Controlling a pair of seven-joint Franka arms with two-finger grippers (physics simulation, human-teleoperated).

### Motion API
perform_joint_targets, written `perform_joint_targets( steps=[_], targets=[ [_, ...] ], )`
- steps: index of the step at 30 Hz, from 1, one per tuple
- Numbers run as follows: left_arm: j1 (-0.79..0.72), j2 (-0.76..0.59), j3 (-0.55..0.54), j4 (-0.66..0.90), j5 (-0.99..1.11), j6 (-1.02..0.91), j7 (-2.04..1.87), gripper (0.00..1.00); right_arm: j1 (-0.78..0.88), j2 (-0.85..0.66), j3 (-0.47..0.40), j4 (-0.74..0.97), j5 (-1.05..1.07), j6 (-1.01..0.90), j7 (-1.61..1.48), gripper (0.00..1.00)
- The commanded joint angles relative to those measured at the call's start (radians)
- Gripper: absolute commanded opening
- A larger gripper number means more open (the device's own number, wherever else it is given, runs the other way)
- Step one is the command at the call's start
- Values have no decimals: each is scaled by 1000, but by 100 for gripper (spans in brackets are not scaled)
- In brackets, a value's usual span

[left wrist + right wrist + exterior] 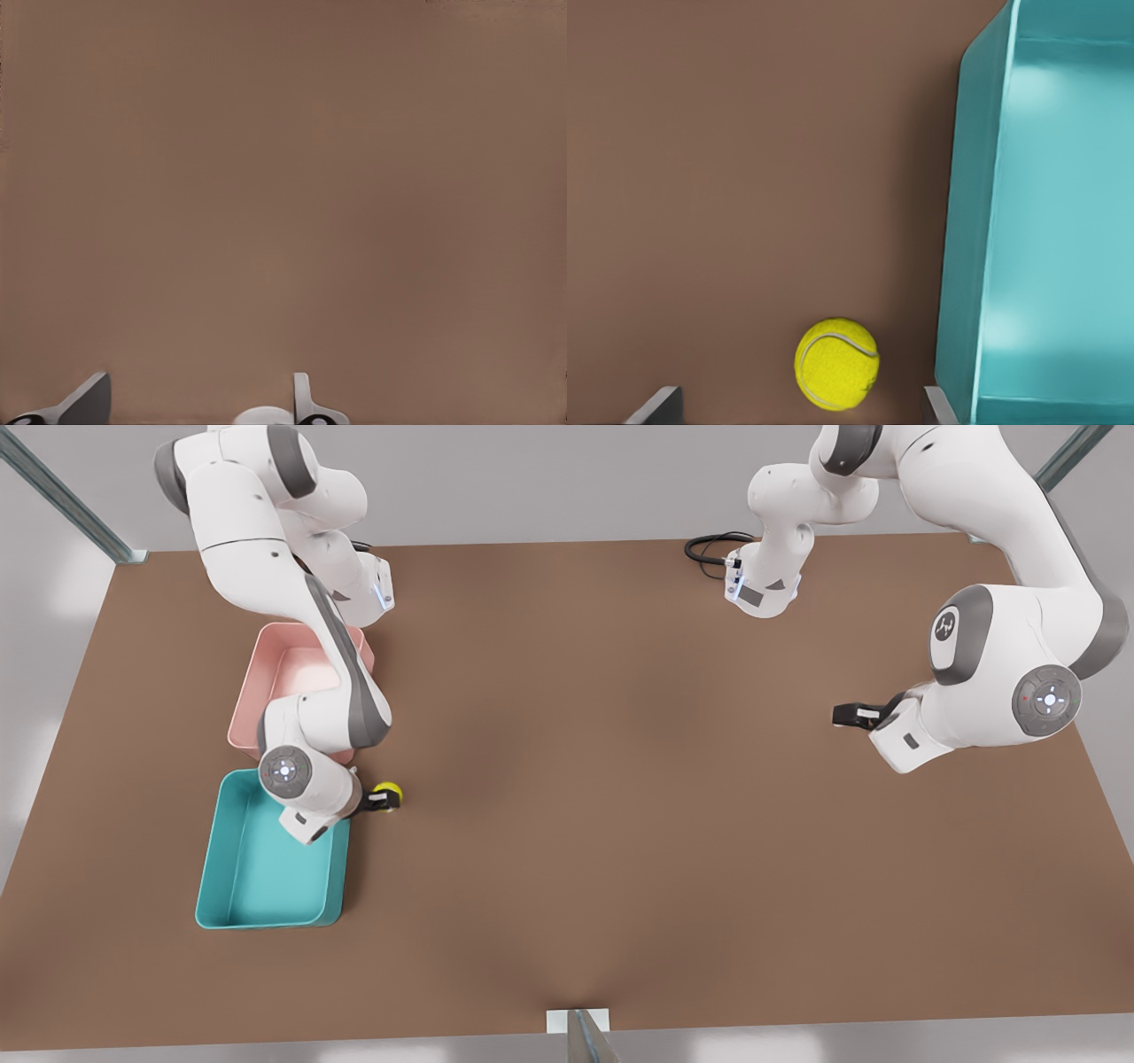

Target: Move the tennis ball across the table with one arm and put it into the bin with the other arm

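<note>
The yellow-green tennis ball (389, 792) lies on the brown table (620, 797), just off the teal bin's (257, 872) corner on the front view's left. My right gripper (382, 802) is low over the ball and open. In the right wrist view the tennis ball (837, 364) sits between the spread fingers (658, 404) without touching either, and the bin's wall (970, 221) rises close beside it. The bin holds nothing. My left gripper (839, 715) hovers open on the front view's right, far from the ball. Bare table lies under the left gripper (199, 394) in its wrist view.
A pink bin (266, 682) stands just behind the teal one, partly covered by the right arm. A black cable (709, 549) loops at the table's far edge. Wide bare tabletop lies between the two arms.
</note>
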Motion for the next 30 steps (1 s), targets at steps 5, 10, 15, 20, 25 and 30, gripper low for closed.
perform_joint_targets(
  steps=[5,10,15,20,25,30],
  targets=[
    [3,8,0,0,2,-6,-238,100,2,33,-19,-42,-2,241,86,100],
    [3,9,0,0,1,-7,-236,100,10,20,-17,-153,1,300,86,100],
    [1,8,0,-1,2,-14,-236,100,16,20,-17,-211,1,356,86,100],
    [-2,3,-12,-1,2,-34,-235,100,22,21,-16,-271,3,409,86,100],
    [-2,4,-14,-3,2,-40,-235,100,39,21,-16,-311,3,410,86,100],
    [-2,6,-14,-3,2,-38,-236,100,43,30,-14,-331,4,412,86,100]
  ],
)
